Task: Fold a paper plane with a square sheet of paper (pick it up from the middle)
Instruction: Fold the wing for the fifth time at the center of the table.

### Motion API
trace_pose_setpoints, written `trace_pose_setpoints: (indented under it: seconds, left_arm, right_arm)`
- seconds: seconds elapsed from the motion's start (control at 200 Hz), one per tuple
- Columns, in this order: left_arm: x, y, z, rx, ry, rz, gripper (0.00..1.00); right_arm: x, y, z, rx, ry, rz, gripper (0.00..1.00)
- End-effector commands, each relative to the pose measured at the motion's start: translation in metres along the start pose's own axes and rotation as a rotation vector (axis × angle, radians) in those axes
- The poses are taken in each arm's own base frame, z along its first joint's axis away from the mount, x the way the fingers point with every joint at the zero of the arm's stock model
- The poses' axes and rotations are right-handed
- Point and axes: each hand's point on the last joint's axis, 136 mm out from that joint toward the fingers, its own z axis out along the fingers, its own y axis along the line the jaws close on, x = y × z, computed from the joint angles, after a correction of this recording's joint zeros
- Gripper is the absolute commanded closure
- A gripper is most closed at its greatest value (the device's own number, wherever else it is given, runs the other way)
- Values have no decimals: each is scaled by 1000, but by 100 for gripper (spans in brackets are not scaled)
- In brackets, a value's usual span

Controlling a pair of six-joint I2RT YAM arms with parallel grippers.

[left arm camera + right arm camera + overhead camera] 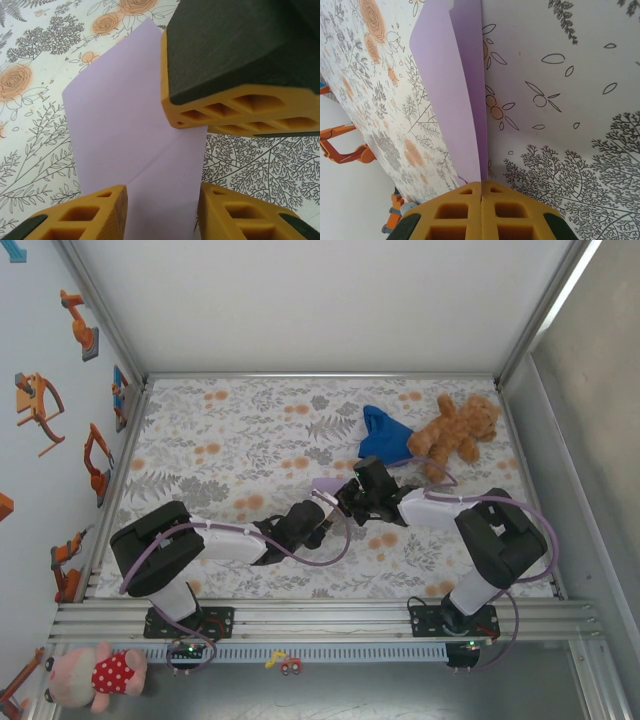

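**1. Paper** [130, 140]: lavender, plain, part folded. It lies near the middle of the surface [220, 440], between the tips of the 2 arms. From above the arms largely cover it, leaving 1 pale corner in sight. The left wrist view shows 1 slanting crease across its near half. The right wrist view shows 2 overlapping layers, with their edge running down into the fingertips.

**2. Right pincer** [481, 186]: orange fingers with black backs. The jaws are pressed together, pinching the paper's edge at the tips. In the left wrist view it sits over the paper's right edge.

**3. Left pincer** [162, 215]: orange fingers, jaws part open, 1 on each side of the paper's near end. Whether they press the paper cannot be told.

**4. Surface**: white covering printed with grey ferns and orange roses.

**5. Cloth** [382, 435]: deep blue and crumpled, at the far right, just beyond the paper.

**6. Bear** [455, 430]: brown plush, lying just beside the cloth.

**7. Stickers** [78, 325]: orange robot-arm pictures on the left wall.

**8. Pink plush** [100, 675]: wears a red spotted dress and sits at the near left corner, outside the rail.

**9. Trinket** [285, 664]: small, red and yellow, lying on the near rail.
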Motion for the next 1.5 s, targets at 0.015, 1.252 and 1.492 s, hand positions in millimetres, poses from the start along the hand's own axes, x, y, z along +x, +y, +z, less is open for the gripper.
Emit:
trace_pose_setpoints:
  seconds: [0.015, 1.252, 1.492]
  left_arm:
    - [8, -5, 1, 18, 19, 27, 64]
    - [4, -13, -2, 326, 52, -419, 98]
    - [-3, -14, -5, 386, 70, -579, 100]
  right_arm:
    - [-2, 11, -6, -12, -7, -20, 100]
    - [-57, 6, -69, 89, -244, -406, 50]
    - [-53, 10, -64, 37, -227, -557, 43]
